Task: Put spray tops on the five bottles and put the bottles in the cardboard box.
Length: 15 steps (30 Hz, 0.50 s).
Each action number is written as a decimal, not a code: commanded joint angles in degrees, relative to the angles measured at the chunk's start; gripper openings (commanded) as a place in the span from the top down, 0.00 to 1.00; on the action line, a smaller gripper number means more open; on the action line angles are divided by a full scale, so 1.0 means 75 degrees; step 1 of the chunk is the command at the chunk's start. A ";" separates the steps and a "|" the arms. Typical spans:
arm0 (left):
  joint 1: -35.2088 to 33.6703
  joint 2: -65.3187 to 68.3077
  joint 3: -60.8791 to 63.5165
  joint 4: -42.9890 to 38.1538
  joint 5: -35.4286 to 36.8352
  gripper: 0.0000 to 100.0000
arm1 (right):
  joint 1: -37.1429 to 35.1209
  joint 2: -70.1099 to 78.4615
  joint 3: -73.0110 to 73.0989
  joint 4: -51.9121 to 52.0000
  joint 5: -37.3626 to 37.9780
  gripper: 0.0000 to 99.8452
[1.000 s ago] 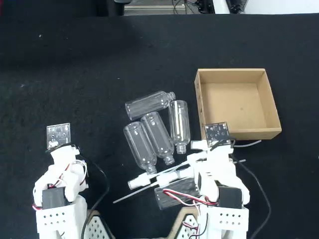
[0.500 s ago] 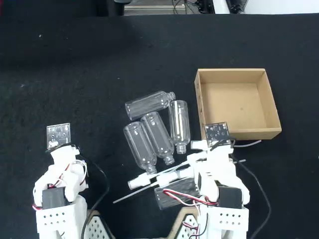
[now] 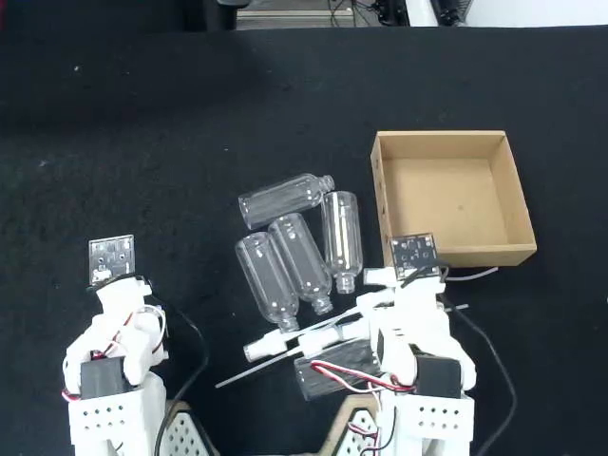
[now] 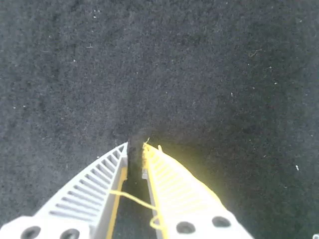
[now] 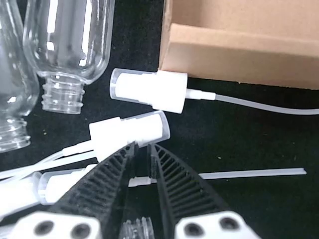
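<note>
- While the black bench (image 3: 190, 114) carries everything, the cardboard box (image 3: 454, 140) stands open on its right side, just far of the right arm (image 3: 415, 332).
- Folded back at the near left, the left arm (image 3: 116, 332) sits well apart from the bottles. Its jaws point down at bare cloth, tips pressed together on nothing.
- Folded likewise at the near right, the right arm has its jaws fully shut above the spray tops, gripping none.
- Four bottles (image 3: 301, 252) lie capless in a cluster between the arms, left of the box. A fifth bottle (image 3: 332, 372) lies nearer, against the right arm's base.
- Two spray tops (image 5: 148, 90) lie just beyond the right jaws' tips, beside the box's near wall.
</note>
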 commanded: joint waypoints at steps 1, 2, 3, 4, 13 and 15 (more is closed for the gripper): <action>-0.0064 -0.0070 0.0170 -0.0035 0.0059 0.96 | 0.0141 -0.0733 -0.0076 -0.0105 0.0023 0.99; -0.0064 -0.0070 0.0170 -0.0035 0.0059 0.96 | 0.0141 -0.0733 -0.0240 -0.0293 0.0047 0.99; -0.0064 -0.0070 0.0170 -0.0035 0.0059 0.96 | 0.0176 -0.0721 -0.0533 -0.0481 0.0199 0.99; -0.0064 -0.0070 0.0170 -0.0035 0.0059 0.96 | 0.0305 -0.0721 -0.0873 -0.0633 0.0527 0.99; -0.0064 -0.0070 0.0170 -0.0035 0.0059 0.96 | 0.0680 -0.0674 -0.3475 -0.1582 0.2368 0.99; -0.0064 -0.0070 0.0170 -0.0035 0.0059 0.96 | 0.0680 -0.0662 -0.4155 -0.1278 0.2391 0.99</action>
